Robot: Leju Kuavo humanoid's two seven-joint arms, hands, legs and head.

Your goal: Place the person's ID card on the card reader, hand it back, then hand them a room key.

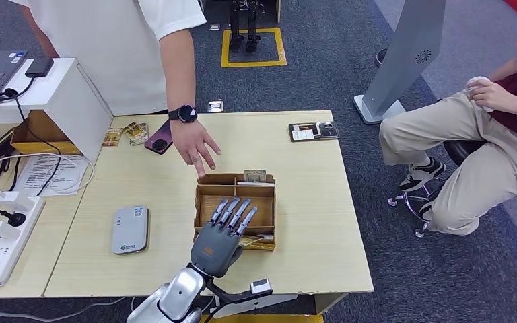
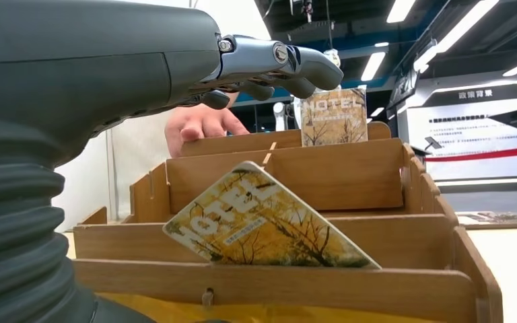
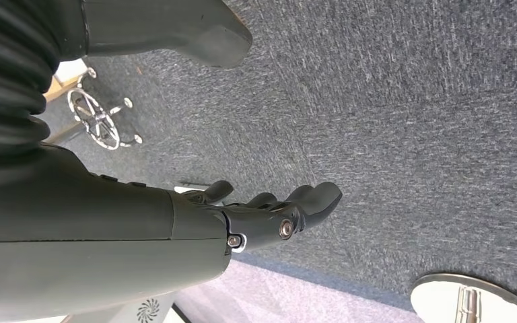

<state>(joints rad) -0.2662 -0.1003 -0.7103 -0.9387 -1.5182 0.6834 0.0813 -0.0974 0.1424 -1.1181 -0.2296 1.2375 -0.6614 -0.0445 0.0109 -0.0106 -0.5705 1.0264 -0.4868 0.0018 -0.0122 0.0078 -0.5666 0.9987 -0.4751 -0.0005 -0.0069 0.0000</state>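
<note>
1. Ribbed grey cover and smooth metal forearm lead to the left hand (image 1: 223, 232), fingers straight and spread, holding nothing, poised over the wooden tray (image 1: 202, 202).
2. Left of that hand lies a rounded grey card reader (image 1: 130, 229), flat on the pale table (image 1: 309, 222).
3. Just below its fingers, a glossy yellow room key (image 2: 262, 225) leans tilted in the tray's near slot.
4. Beyond the fingertips, a person's hand (image 1: 194, 145) touches the tray's far edge.
5. Hanging over dark carpet, the right hand (image 3: 276, 215) is loosely spread, holding nothing.
</note>
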